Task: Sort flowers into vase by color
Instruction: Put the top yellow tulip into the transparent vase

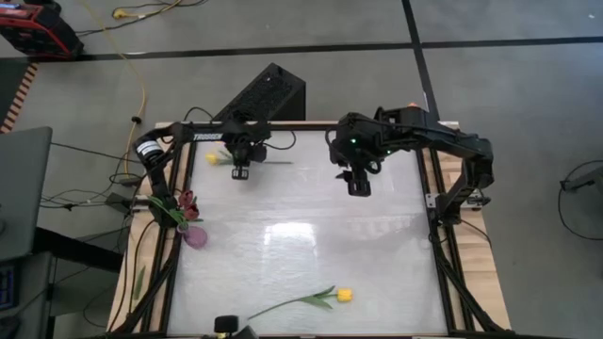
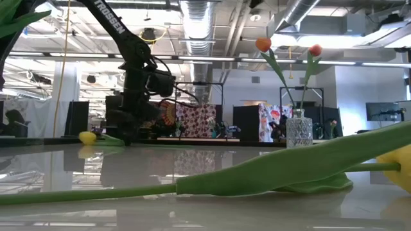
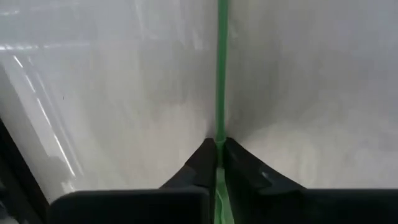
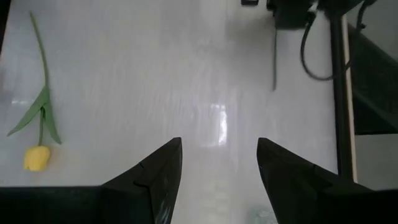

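I have the left gripper (image 1: 241, 171) down at the table's 11 o'clock, its fingers pinched tight on the thin green stem (image 3: 219, 74) of a yellow artificial tulip (image 1: 213, 158); the head lies just to the side of the gripper on the glossy white tabletop (image 1: 301, 235). In the low view that same yellow head (image 2: 87, 136) rests on the surface beside the arm.

The right gripper (image 1: 358, 184) hangs above the table around 1 o'clock, fingers spread wide with nothing between them (image 4: 217, 162).

A second yellow tulip with a long green stem and leaves (image 1: 320, 298) lies flat near 6 o'clock, well apart from both grippers.

At 9 o'clock, at the table's left edge, a small pinkish vase (image 1: 195, 235) holds dark red flowers (image 1: 186, 202). A clear cut-glass vase (image 2: 298, 131) shows in the low view with two orange-red tulips (image 2: 263, 44) upright in it; I think it sits toward the far right corner, but the overhead view barely shows it.
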Motion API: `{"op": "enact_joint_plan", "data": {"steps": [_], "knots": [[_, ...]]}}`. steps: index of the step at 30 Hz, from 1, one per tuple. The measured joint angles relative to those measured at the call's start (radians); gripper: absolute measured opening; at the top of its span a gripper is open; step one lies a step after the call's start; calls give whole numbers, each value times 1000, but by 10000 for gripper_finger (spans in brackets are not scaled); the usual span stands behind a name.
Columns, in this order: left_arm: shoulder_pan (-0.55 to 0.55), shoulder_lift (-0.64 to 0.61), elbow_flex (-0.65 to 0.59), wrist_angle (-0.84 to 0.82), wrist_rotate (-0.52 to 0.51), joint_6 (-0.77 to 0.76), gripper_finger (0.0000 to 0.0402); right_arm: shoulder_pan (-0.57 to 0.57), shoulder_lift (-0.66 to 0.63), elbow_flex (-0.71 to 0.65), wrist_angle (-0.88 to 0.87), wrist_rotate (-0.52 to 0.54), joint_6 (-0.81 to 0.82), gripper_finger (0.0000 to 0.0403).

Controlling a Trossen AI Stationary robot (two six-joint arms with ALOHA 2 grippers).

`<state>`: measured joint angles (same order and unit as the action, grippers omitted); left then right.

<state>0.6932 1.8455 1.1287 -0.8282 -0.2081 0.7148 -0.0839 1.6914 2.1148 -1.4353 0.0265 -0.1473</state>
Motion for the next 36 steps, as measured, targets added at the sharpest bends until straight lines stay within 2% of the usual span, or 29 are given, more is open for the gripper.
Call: {"op": "enact_joint_plan", "data": {"steps": [3,7,12,15,17,20,24,27,31,36], "knots": [[-7,-67,-6,-42,7,-53,3,17,-64,-133,50,23,4,232],[-25,-193,1,-74,119,-141,3,81,-209,-435,294,109,25,226],[-33,-352,1,-59,324,-289,2,199,-338,-819,873,138,-89,216],[-34,-419,0,-18,425,-374,2,228,-325,-982,1233,140,-263,213],[-35,-457,0,16,481,-446,2,224,-273,-1041,1419,156,-441,212],[-35,-485,0,54,576,-583,2,202,-162,-1056,1592,211,-719,211],[-36,-491,0,65,706,-760,2,169,-1,-1006,1780,402,-1019,211],[-53,-486,0,60,725,-802,2,139,115,-950,1842,510,-1202,211],[-78,-485,1,57,721,-806,2,112,237,-856,1874,641,-1299,211],[-98,-485,1,56,696,-807,2,93,328,-759,1878,735,-1328,211]]}}
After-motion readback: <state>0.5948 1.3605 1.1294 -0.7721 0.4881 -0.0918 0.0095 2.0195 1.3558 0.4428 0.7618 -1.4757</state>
